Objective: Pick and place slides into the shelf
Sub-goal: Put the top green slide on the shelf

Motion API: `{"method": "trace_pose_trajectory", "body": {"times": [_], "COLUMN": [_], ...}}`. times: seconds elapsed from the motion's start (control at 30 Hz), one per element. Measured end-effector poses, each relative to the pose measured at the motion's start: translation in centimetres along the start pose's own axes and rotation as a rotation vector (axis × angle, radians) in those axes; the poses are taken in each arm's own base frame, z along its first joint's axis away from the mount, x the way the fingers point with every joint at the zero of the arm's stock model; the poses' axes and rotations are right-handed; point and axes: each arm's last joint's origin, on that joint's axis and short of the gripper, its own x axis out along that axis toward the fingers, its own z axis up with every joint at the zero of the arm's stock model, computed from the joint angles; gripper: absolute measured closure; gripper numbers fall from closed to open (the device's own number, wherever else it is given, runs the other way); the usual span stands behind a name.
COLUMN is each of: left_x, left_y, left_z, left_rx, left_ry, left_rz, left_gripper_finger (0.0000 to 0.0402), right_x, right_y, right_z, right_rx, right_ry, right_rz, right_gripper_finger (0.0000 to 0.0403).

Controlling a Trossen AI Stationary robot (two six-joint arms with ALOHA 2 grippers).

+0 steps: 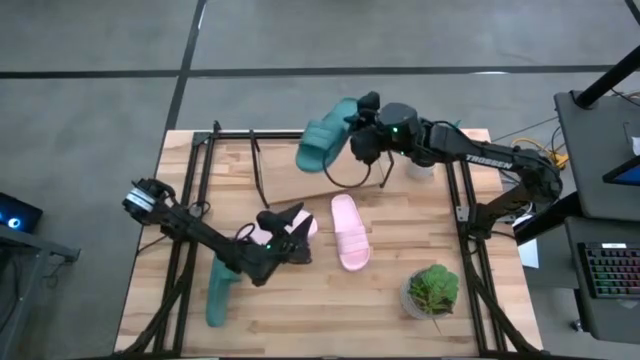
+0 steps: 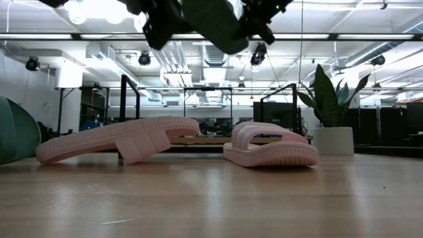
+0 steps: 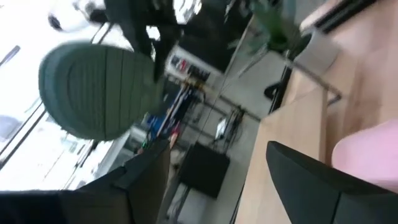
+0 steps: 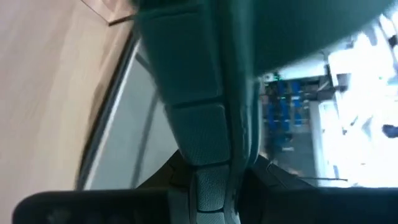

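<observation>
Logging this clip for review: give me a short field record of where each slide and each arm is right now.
held slide: teal slide lifted over the shelf at the table's far side, gripped by the right gripper
second teal slide: on the table near the left front edge
pink slide one: flat on the table, mid table
pink slide two: at the left gripper, one end tilted up in the low view
left fingers: open, nothing between them
plant: right front, untouched
</observation>
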Motion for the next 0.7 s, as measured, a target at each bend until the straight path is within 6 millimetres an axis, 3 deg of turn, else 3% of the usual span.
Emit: {"method": "trace_pose_trajectory", "body": {"times": [0.17,0.47,0.7], "left_x": [-1.0,-2.2,-3.7], "left_y": [0.4,2.2,4.1], "left_z": [0.5,1.3,1.9], "left_rx": [-0.005,-0.02,0.057], "left_ry": [-0.091,-0.203,-0.25], "left_rz": [-0.042,-0.079,-0.081], "left_gripper_finger": [0.0151,0.015,0.015], "right_x": [-0.9,-1.7,-2.3], "right_y": [-0.2,1.3,5.2], "right_z": [-0.3,-0.3,-1.1], "right_rx": [0.08,0.175,0.138], "right_ry": [-0.141,-0.415,-0.551], "right_rz": [0.035,0.064,0.035], "right_gripper_finger": [0.0347,0.0347,0.0348]}}
